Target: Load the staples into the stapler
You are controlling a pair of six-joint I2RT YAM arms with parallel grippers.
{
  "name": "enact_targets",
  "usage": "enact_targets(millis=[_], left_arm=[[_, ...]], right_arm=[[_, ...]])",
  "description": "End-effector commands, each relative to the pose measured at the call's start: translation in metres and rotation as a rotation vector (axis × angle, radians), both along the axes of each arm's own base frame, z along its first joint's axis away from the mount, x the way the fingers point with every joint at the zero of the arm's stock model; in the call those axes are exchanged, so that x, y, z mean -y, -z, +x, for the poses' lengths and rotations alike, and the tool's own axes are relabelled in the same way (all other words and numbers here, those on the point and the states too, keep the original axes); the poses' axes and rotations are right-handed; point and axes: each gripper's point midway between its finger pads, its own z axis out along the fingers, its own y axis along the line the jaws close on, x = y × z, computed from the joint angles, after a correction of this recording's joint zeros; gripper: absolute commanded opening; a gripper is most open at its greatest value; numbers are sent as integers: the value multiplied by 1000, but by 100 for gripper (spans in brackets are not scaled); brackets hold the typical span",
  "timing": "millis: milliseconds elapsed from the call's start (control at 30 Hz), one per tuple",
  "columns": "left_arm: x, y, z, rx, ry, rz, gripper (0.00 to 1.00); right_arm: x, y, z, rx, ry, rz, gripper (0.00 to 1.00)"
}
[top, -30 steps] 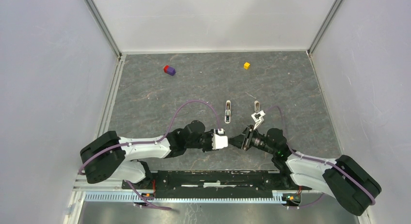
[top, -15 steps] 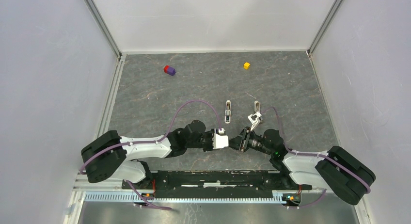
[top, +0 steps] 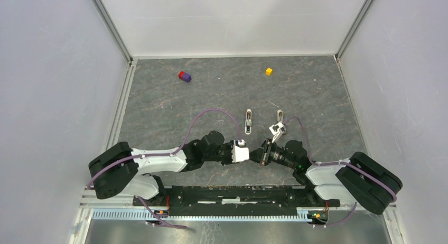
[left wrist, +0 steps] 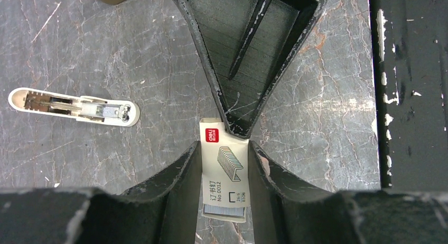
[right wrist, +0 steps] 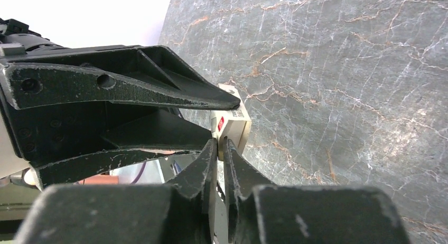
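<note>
Currently, progress: early stage; nothing loaded.

Item 1, stapler: small, white, lying opened out flat on the desk, grey metal channel facing up, just beyond both hands and touched by neither. No strip of staples can be made out in the channel.

Item 2, staple box: small printed carton, held off the desk between the two arms. Grey staples are visible in its tray, slid partly out of the sleeve.

Item 3, left hand: partly closed, fingers clamping the staple box by its two long sides.

Item 4, right hand: jaws almost together, tips at the free end of the staple box. Whether they pinch a flap or merely touch the carton cannot be told.

Item 5, second white hinged piece: on the desk near the stapler, to its right, apparently propped half open; untouched.

Item 6, purple-and-red cube and yellow cube: far side of the desk, well apart from the work.

Outstanding, by judgement: finish opening the box, draw out a strip, seat it in the channel, close the stapler.
</note>
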Motion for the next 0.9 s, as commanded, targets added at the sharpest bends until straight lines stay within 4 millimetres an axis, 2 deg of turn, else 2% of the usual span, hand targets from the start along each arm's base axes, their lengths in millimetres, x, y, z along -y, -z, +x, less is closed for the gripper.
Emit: enact_targets(millis=[0,100,267,400,633,867], left_arm=[[8,-11,6,29,-7,-39,45],[2,-10,10,30,-39,-10,54],[-12,-12,10,57,-45,55,67],[-24,-5,7,48,-42,117,71],[-30,-8,-3,26,-13,121,74],[-38,-13,4,85,-32,136,76]], right_arm=[[3,8,-4,19,-11,-11,7],[3,8,-10,28,-37,3,0],[9,21,-16,21,-44,-37,0],[14,23,-19,29,-48,-40,0],[16,8,-27,81,-69,19,0],[14,-5,-32,103,-91,61,0]])
